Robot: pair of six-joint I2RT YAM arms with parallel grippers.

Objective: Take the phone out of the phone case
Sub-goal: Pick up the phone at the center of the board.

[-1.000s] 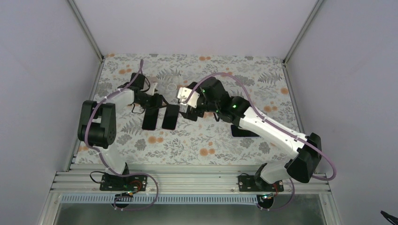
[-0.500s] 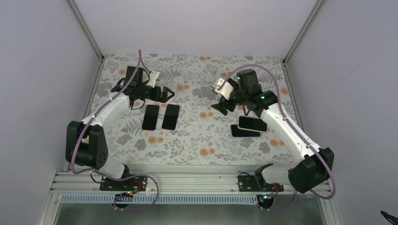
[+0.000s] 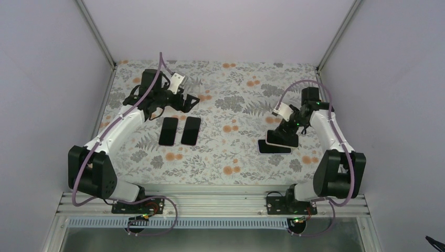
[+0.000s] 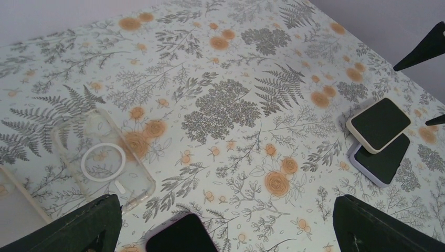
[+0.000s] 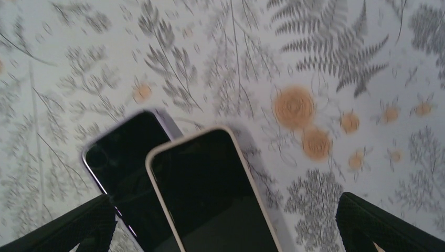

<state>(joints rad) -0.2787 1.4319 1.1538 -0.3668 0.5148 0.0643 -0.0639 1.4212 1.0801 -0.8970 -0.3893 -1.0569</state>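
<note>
- The left gripper [image 3: 186, 102] has just sprung wide open, holds nothing, and has lifted back toward the table's far-left corner.
- The right gripper [image 3: 278, 123], jaws spread and empty, has swung away from the middle. It now hovers over the cream-cased phone [image 3: 282, 138], which lies across a lilac-cased phone [image 3: 273, 148].
- A dark phone [image 3: 168, 130] and a second dark phone [image 3: 191, 130] lie side by side, seemingly bare, with an empty clear case [image 4: 105, 163] just beyond.
- One removal looks finished to me; the stacked pair seems next.

Fern-and-flower tablecloth [image 3: 225, 157] lies between plain lilac walls [image 3: 47, 79].
</note>
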